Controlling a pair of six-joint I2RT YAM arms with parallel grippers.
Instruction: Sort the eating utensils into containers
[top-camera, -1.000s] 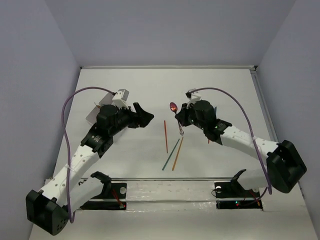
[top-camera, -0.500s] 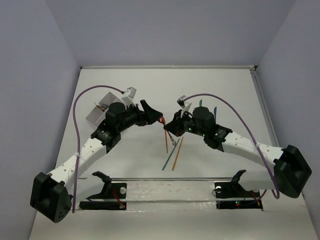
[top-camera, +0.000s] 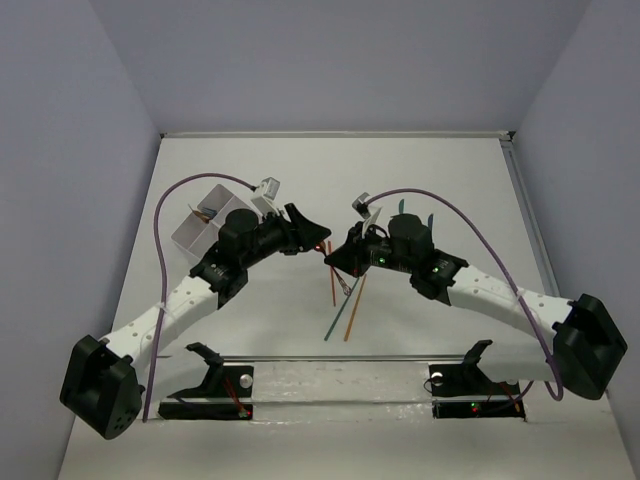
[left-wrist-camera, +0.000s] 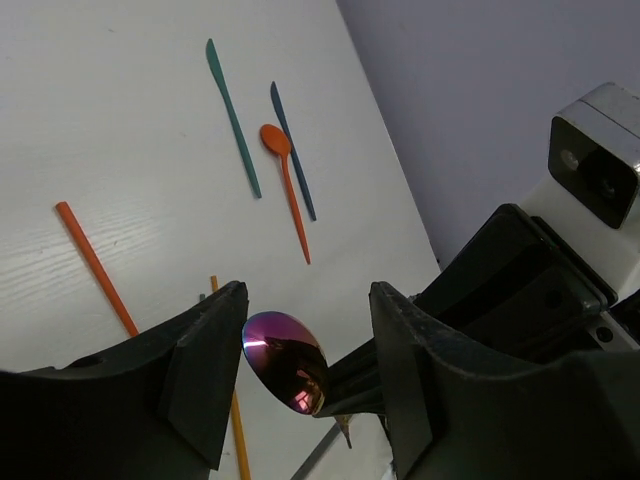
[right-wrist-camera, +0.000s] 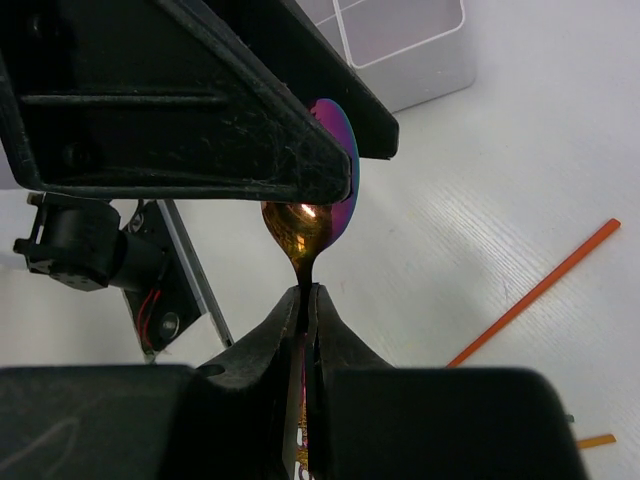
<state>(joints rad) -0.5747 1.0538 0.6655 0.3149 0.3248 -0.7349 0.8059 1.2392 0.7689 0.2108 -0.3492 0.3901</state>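
Right gripper (right-wrist-camera: 308, 295) clamps the handle of the spoon (left-wrist-camera: 285, 362), held above the counter (top-camera: 420, 170). Left gripper (left-wrist-camera: 308, 330) stands open astride its bowl (apparently not touching). Risk: a grip on the curved, glossy bowl may slip, dropping it short of the tray (top-camera: 195, 232).

Near the middle of the table (top-camera: 330, 165) there is very little room: the bowl of the shiny spoon (left-wrist-camera: 285, 375), pinched at its handle by the right gripper (right-wrist-camera: 308, 292), fills most of the space between the spread fingers of the left gripper (left-wrist-camera: 308, 300). Below them a red stick (top-camera: 333, 290), a teal stick (top-camera: 338, 315) and an orange stick (top-camera: 355, 310) lie on the surface. The compartment tray (top-camera: 195, 232) blocks the far left. A teal knife (left-wrist-camera: 233, 115), a blue knife (left-wrist-camera: 292, 150) and an orange spoon (left-wrist-camera: 291, 195) lie close together at the far right. The far strip of the table is open.
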